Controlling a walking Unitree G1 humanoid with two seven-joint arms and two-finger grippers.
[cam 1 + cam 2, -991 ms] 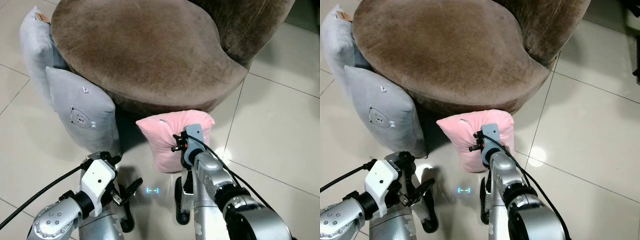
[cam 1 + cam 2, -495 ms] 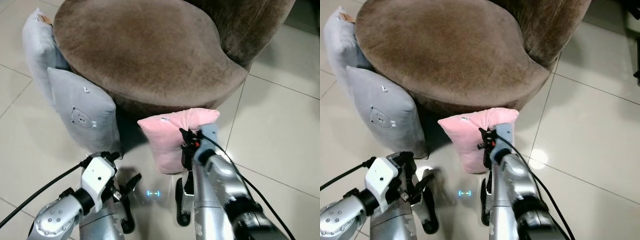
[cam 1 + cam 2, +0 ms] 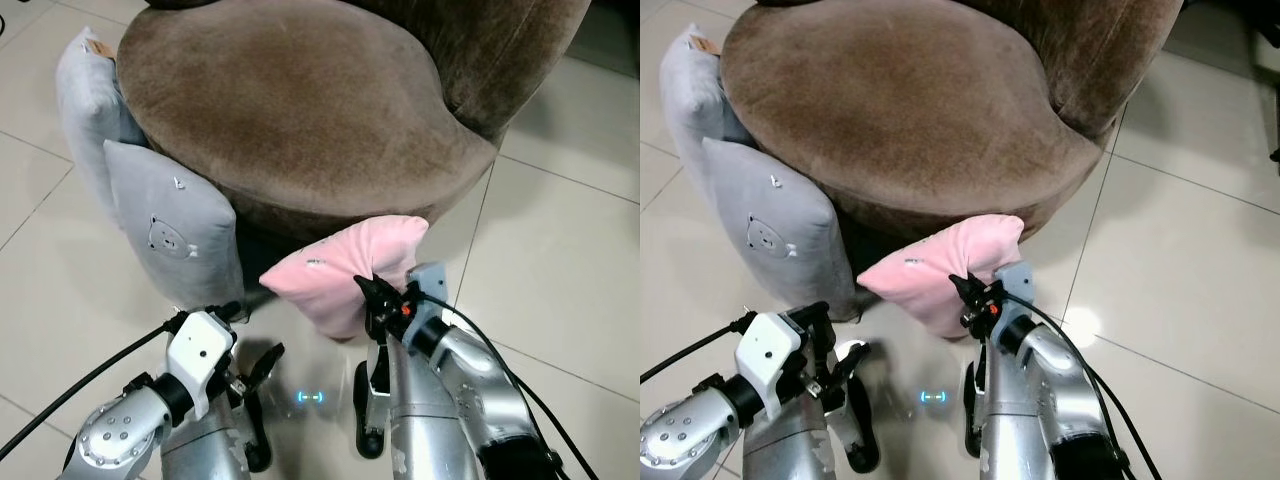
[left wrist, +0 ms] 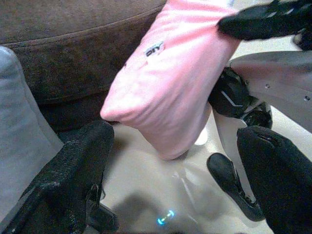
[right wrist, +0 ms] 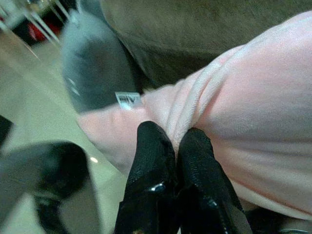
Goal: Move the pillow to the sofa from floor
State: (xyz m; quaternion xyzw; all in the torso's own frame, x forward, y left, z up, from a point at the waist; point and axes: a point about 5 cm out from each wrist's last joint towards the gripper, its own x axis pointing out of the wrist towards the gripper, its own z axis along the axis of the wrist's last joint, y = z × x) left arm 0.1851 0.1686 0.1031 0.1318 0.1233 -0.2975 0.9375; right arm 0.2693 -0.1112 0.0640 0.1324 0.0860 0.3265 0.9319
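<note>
pink pillow (image 3: 345,272) in right gripper (image 5: 173,146), seemingly lifted

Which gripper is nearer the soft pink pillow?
Right. The right gripper pinches the soft pink pillow; the left gripper hangs open below it, apart.

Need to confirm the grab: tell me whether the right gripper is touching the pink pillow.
Touching. The right wrist view shows the right gripper with both fingers pinched on a fold of the pink pillow.

Pillow (image 3: 345,276) is hanging before the sofa (image 3: 300,100), off the floor (image 3: 560,260); two cushions (image 3: 175,225) are leaning at the sofa's left.
</note>
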